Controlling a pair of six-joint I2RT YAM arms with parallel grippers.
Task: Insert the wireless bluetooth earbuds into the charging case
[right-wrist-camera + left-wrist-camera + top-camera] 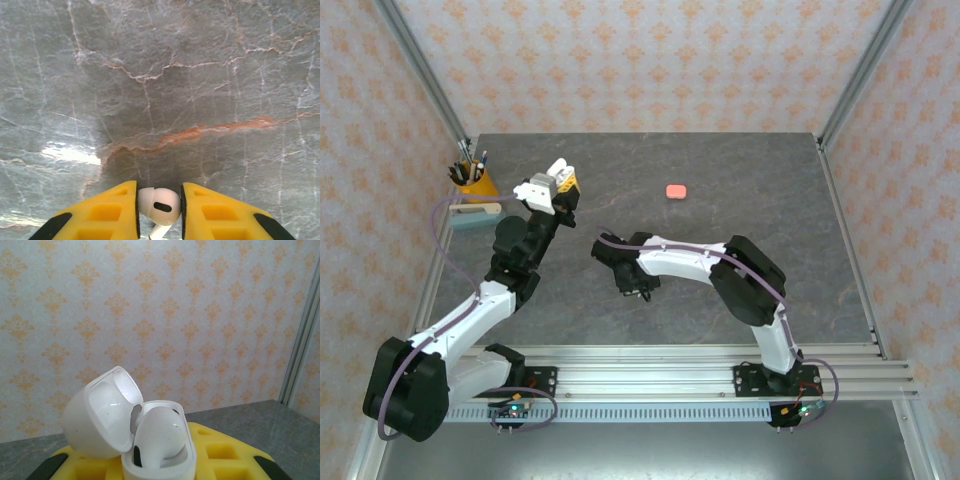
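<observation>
Top external view: the left gripper (552, 188) hangs above the grey marble-patterned table (750, 240), to the left of the coral-pink case (676, 190) lying on the far half of the surface. Its yellow fingers are clamped on a white charging case (558, 170). The left wrist view shows that case hinged open, its upper half tipped left, with one white earbud (159, 437) seated inside, bulb uppermost. The right gripper (632, 285) points down at the table, nearer the arm bases than the coral-pink case and slightly left of it. In the right wrist view its jaws stand narrow, pinching a second white earbud (159, 204) by the bulb over bare stone. Whether it touches the table cannot be told. A yellow pen cup (472, 182) stands far left of the coral-pink case, at the table's edge.
</observation>
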